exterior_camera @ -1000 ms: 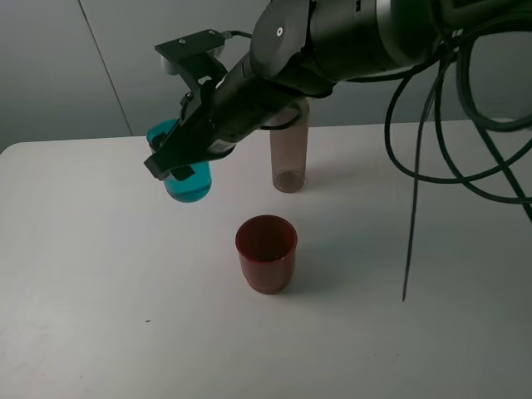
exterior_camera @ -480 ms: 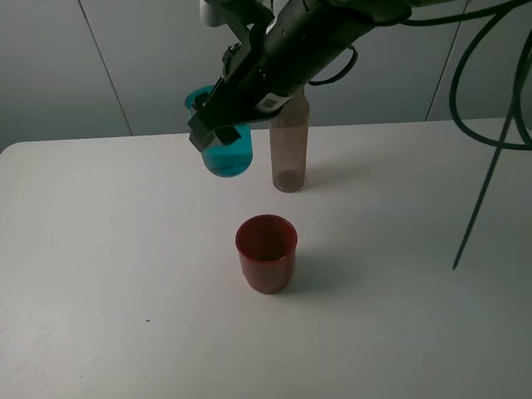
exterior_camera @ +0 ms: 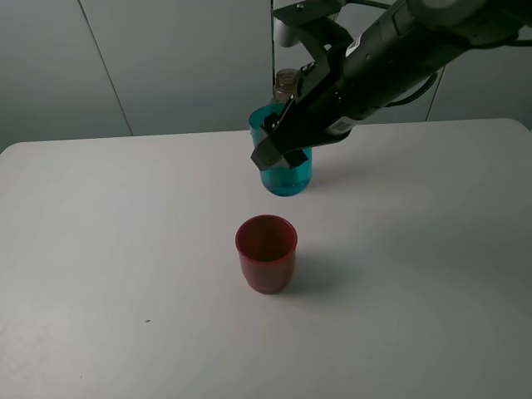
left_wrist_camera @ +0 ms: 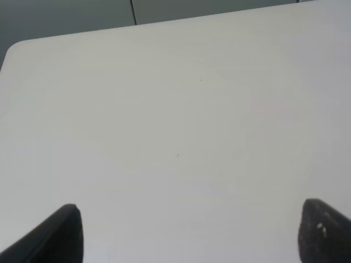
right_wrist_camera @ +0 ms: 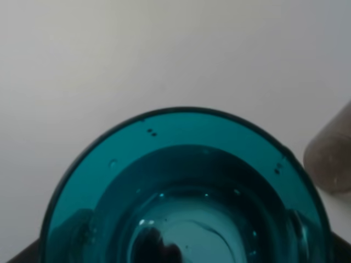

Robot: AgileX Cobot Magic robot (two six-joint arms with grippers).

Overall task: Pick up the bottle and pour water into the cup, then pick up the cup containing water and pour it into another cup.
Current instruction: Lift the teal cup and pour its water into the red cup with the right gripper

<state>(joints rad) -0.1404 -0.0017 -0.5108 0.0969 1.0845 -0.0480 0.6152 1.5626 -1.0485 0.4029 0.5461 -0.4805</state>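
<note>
My right gripper (exterior_camera: 281,148) is shut on the teal cup (exterior_camera: 288,172), which hangs roughly upright above the table, just beyond the red cup (exterior_camera: 266,252). The right wrist view looks straight down into the teal cup (right_wrist_camera: 186,203), and water shows inside it. The bottle stands right behind the held cup, so only its neck (exterior_camera: 287,81) rises above the gripper. A bit of its side (right_wrist_camera: 330,159) shows beside the cup's rim. The red cup stands upright near the table's middle. My left gripper (left_wrist_camera: 192,235) is open over bare table, its fingertips (left_wrist_camera: 63,235) wide apart.
The white table (exterior_camera: 116,249) has a rounded corner at the far left and a grey panelled wall behind it. The right arm's dark body (exterior_camera: 399,58) reaches in from the upper right over the table's far side.
The right gripper has carried the teal cup from the left side of the table to the right, and it now hangs in front of the bottle, closer to the red cup.
</note>
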